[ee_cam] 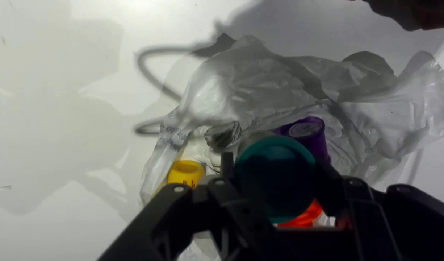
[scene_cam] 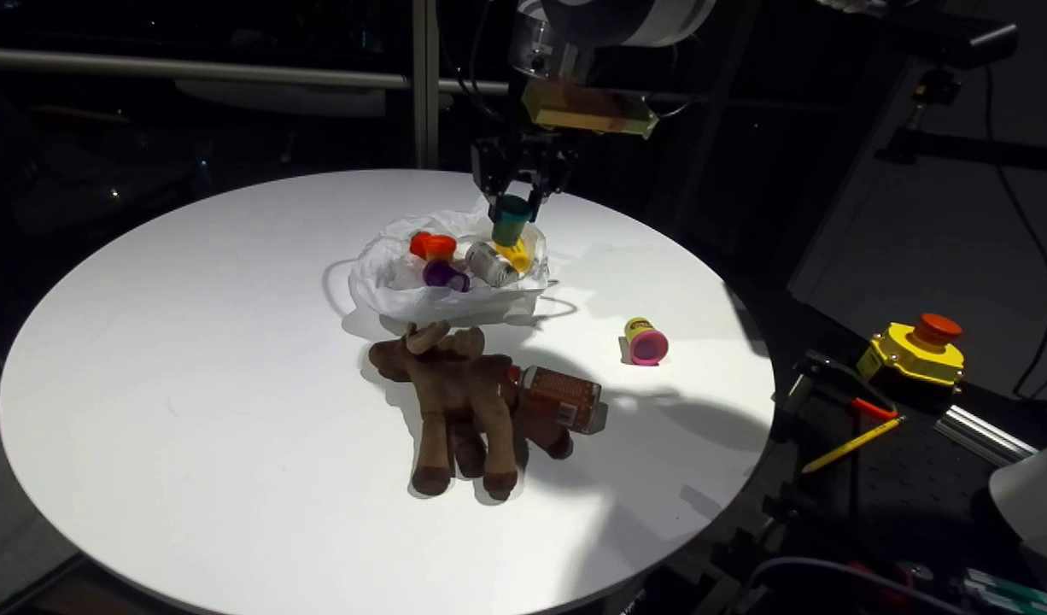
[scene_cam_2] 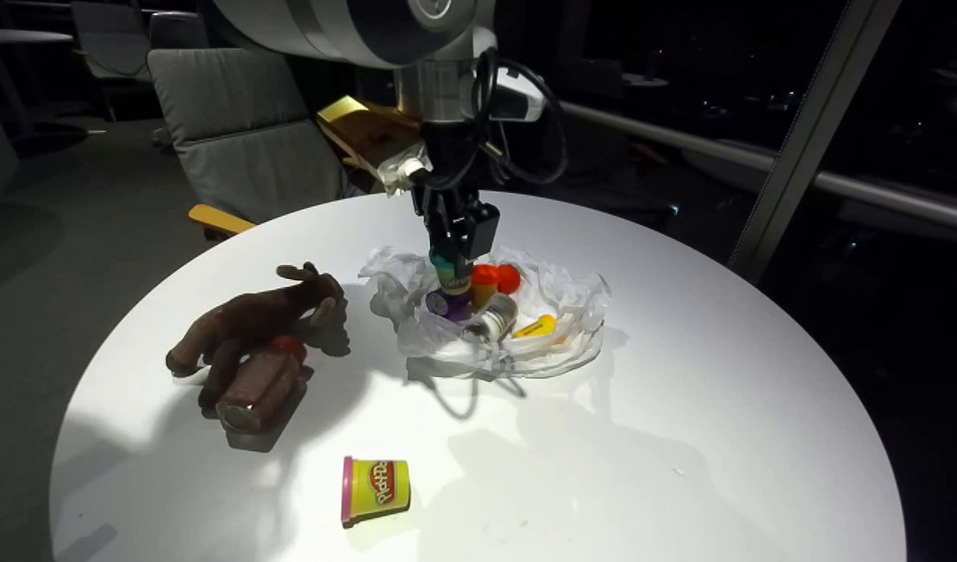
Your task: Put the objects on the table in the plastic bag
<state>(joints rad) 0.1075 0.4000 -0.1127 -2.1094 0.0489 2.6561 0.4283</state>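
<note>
TODO, L: plush moose (scene_cam_2: 248,314), btl (scene_cam_2: 258,394), pink-lid tub (scene_cam_2: 377,489) are lying on table (scene_cam_2: 174,484) | NOW, ctr: end effector (scene_cam_2: 452,254) is gripping teal tub (scene_cam_2: 446,269) over plastic bag (scene_cam_2: 400,312), release pending | DONE, ctr-R: purple tub (scene_cam_2: 447,306), orange tub (scene_cam_2: 483,292), jar (scene_cam_2: 496,316), red pc (scene_cam_2: 509,279), yellow pc (scene_cam_2: 536,326) are sitting in plastic bag, prob. past halfway

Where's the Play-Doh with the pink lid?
In an exterior view, the tub lies right of centre on the table, nearest the bottle, outside the plastic bag.
</note>
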